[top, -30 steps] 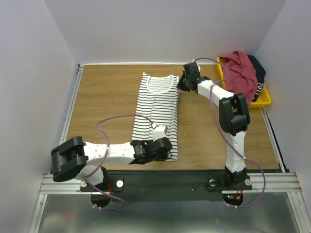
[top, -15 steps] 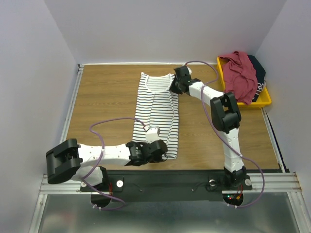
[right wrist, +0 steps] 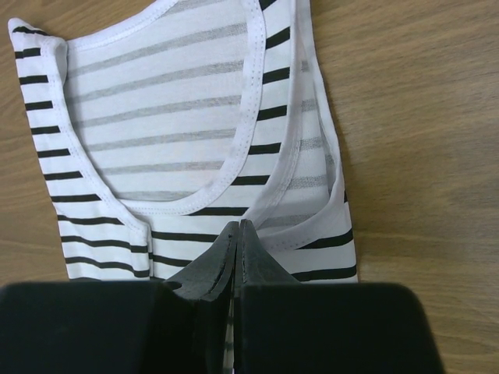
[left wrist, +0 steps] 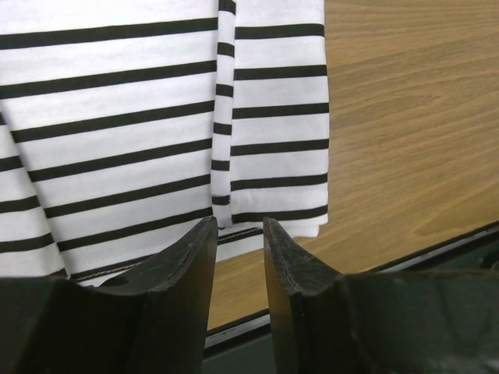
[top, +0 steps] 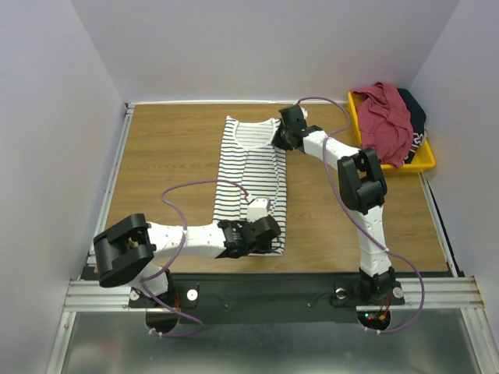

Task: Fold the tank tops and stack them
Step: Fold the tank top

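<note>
The white tank top with thin black stripes (top: 249, 179) lies folded lengthwise on the table, neckline far, hem near. My left gripper (top: 269, 231) is open and empty. In the left wrist view its tips (left wrist: 240, 227) sit just short of the top's hem (left wrist: 140, 117) at the right corner. My right gripper (top: 282, 139) is at the top's right shoulder. In the right wrist view (right wrist: 238, 226) it is shut, tips pressed on the strap of the striped top (right wrist: 156, 117). The maroon top (top: 387, 117) and the dark navy top (top: 415, 117) lie heaped in the bin.
A yellow plastic bin (top: 425, 161) stands at the far right of the wooden table (top: 164, 156). Grey walls close in the table on three sides. A black rail (top: 257, 288) runs along the near edge, just behind my left gripper.
My right gripper has moved left onto the striped top's shoulder and stayed there. My left gripper shifted left, then back right, along the hem.
</note>
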You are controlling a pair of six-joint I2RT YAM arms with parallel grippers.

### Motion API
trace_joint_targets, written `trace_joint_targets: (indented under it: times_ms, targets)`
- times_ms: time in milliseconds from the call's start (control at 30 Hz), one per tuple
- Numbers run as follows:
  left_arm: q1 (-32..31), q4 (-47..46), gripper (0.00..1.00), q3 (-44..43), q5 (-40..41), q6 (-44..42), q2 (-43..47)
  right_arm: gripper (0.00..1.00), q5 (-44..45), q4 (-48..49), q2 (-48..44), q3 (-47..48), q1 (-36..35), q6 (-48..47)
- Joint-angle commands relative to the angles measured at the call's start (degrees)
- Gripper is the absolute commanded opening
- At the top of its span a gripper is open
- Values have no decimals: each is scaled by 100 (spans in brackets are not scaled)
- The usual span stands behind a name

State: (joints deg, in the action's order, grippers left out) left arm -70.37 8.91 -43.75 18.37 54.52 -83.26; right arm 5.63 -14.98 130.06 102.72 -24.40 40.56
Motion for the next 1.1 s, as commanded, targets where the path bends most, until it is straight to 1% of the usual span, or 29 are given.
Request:
trace_joint_targets:
  times_ms: [0,300,433,567,667,700,800,833,1000,1067]
  targets:
    - [14,58,42,-336,123,-231,-242,0,131,110,-25,179,-38,31]
    - [32,111,41,-363,123,-214,-454,0,140,118,-33,152,-38,23]
    - [32,102,38,-354,132,-196,-533,0,132,118,-42,143,-38,23]
    - [41,76,34,-354,167,-196,-550,0,123,118,-51,152,-38,23]
    - [41,85,27,-363,167,-205,-568,0,123,110,-60,143,-38,14]
    - [32,85,21,-363,184,-188,-568,0,123,118,-60,135,-38,22]
    - [32,67,18,-345,184,-179,-524,0,132,118,-68,135,-38,23]
    - [41,76,14,-345,176,-187,-489,0,132,110,-68,135,-38,23]
    - [32,94,2,-406,176,-232,-384,0,140,118,-68,135,-38,23]
    - [32,137,0,-424,184,-249,-322,0,149,110,-69,143,-38,23]
